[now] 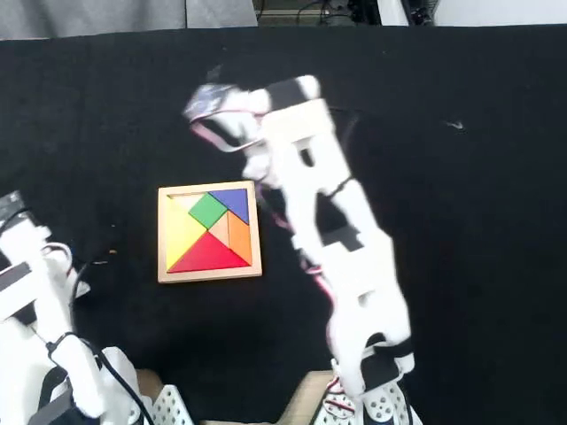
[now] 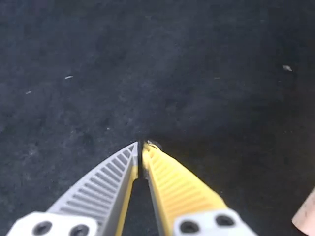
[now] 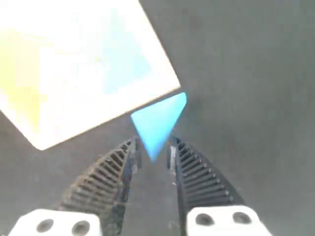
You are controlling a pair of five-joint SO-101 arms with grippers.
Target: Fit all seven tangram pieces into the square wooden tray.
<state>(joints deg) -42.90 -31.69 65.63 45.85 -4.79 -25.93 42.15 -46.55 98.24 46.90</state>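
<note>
From above, the far end of my right arm (image 1: 337, 230) smears into a blur just past the far edge of the tray (image 1: 209, 273), so I cannot make out the right jaws there. My left arm (image 1: 35, 301) is cut off at the near left corner of the counter (image 1: 461, 221). In my right wrist view the tray (image 3: 108, 115) is washed out to pale patches and its pieces cannot be told apart. A pinkish sliver (image 2: 306, 216) at the edge of my left wrist view is too cropped to identify. The tray lies flat on the counter and holds a yellow triangle (image 1: 182, 235), a red triangle (image 1: 210, 255), a green square (image 1: 207, 211), a dark blue piece (image 1: 235, 202), an orange piece (image 1: 240, 237) and a small tan triangle (image 1: 220, 230). I cannot tell whether the pale far-left corner (image 1: 184, 202) is bare wood or a piece. My right jaws are narrowly parted and clamped on the tip of a light blue triangle (image 3: 158, 123), whose broad end sits just beside one tray corner. My left jaws are clenched tip to tip over bare black counter (image 2: 157, 73).
</note>
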